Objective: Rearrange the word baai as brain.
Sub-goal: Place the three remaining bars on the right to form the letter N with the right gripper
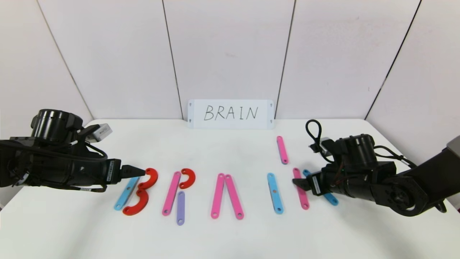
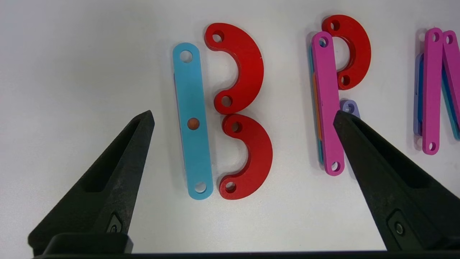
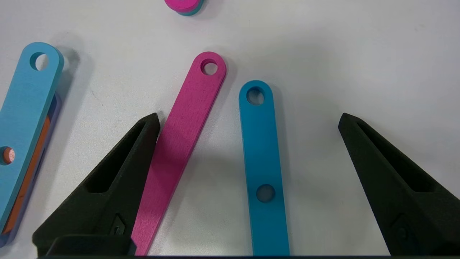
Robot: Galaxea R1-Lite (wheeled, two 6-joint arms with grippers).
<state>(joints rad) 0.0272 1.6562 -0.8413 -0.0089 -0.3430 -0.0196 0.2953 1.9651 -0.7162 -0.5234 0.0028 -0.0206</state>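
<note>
The left gripper [image 1: 143, 172] is hovering low over the white table [image 1: 230, 233] at the left end of the row of letters, its 2 black fingers [image 2: 118, 158] spread wide apart with nothing between them but the table and the pieces below. Under it the B is lying flat: a light-blue bar [image 2: 192, 121] standing as the stem, with an upper red hook [image 2: 242, 68] and a lower red hook [image 2: 253, 158] stacked just beside it, the 2 hooks touching each other at the middle.

Next along, the R is showing as a pink bar [image 1: 171, 193] with a third red hook [image 1: 188, 178] at its top and a short purple bar [image 1: 180, 208] below that hook. In the middle, 2 pink bars [image 1: 226, 196] are meeting at the top and splaying apart toward the bottom, forming an A with no crossbar. Further right a lone light-blue bar [image 1: 275, 193] is lying as the I.

Over on the right, the right gripper [image 1: 298, 183] is sitting just above the table with its claw wide apart and holding nothing. Between and beneath its fingers [image 3: 118, 169] a pink bar [image 3: 183, 144] is tilting beside a blue bar [image 3: 264, 169], the 2 lying close but not touching. A separate pink bar [image 1: 282, 149] is resting farther back, apart from them.

The white card reading BRAIN [image 1: 230, 113] is standing against the back wall.
</note>
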